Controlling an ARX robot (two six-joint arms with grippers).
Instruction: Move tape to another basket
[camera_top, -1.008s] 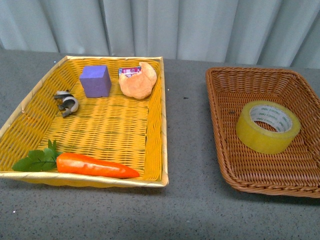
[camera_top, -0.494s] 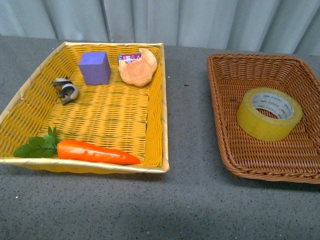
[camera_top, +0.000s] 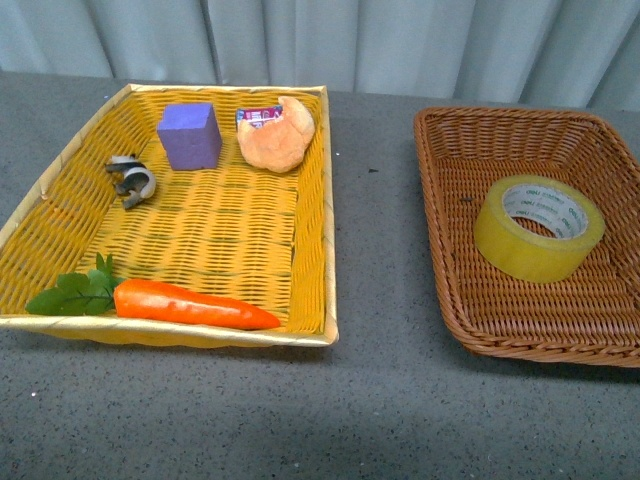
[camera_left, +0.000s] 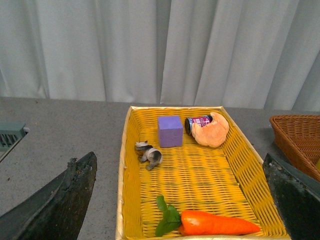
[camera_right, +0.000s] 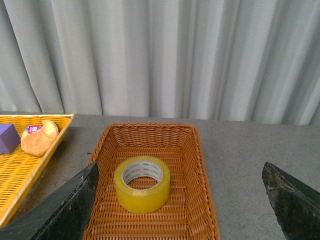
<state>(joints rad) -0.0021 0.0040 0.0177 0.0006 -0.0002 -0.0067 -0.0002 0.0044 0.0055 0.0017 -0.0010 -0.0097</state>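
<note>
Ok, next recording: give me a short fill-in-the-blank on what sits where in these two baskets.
1. The tape lies in the ____ wicker basket.
2. The carrot lies in the ____ basket.
3. Beside the bread roll stands a ____ cube.
4. The tape shares its basket with ____ other items.

Missing words: brown; yellow; purple; no

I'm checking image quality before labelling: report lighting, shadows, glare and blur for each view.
Front view: even soft light, faint shadow beside the tape, no glare, slightly grainy. Left wrist view: sharp basket contents, dark blurred fingertips at the edges. Right wrist view: evenly lit, tape sharp, no glare.
</note>
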